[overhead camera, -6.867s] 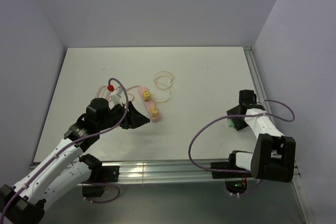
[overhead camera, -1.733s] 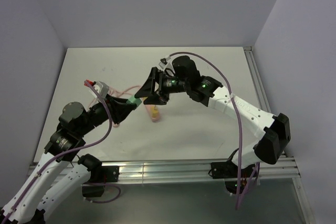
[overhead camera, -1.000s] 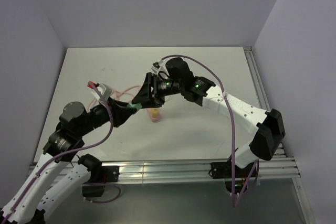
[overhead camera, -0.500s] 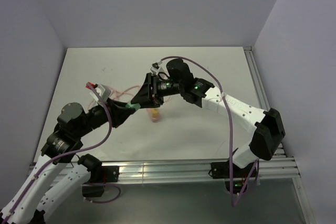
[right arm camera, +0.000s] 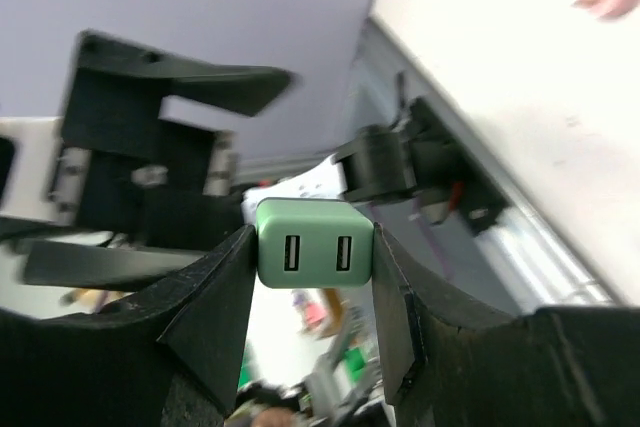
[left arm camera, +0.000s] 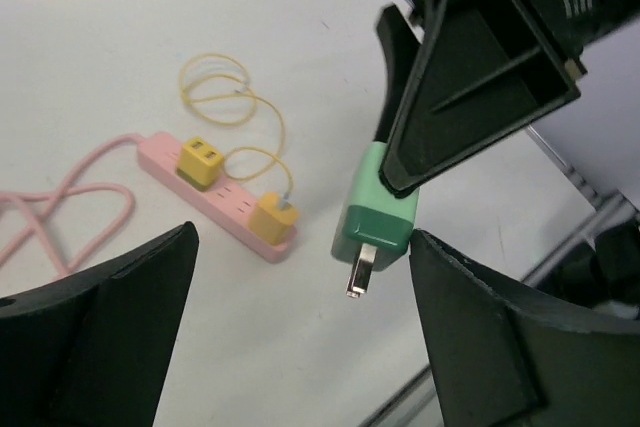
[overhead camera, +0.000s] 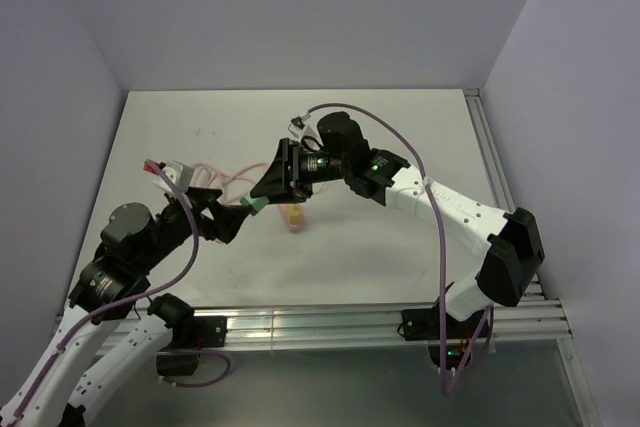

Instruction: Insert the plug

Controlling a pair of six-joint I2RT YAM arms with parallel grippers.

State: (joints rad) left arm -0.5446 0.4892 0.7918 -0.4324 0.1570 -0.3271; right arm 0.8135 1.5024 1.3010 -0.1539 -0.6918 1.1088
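While the right gripper [overhead camera: 265, 192] reaches across the middle of the white table [overhead camera: 400, 147], we see it closed on a green plug [left arm camera: 380, 207], pinching the plug's sides between its two black fingers and holding it in the air. From the left wrist camera, we see a metal prong [left arm camera: 360, 272] sticking down out of the plug's lower end. From the right wrist camera, we see two small ports [right arm camera: 295, 252] on the end of the plug facing that lens. The left gripper [overhead camera: 222, 209] faces the right one with its fingers spread wide and holds nothing. The plug hangs between those fingers, close to one of them, and as far as we can tell touches neither. Below, a pink power strip [left arm camera: 225, 197] lies flat on the table with two yellow plugs [left arm camera: 200, 159] already seated in it. A thin yellow cable [left arm camera: 215, 87] loops away behind the strip, and a pink cord [left arm camera: 60, 207] curls off to its side.
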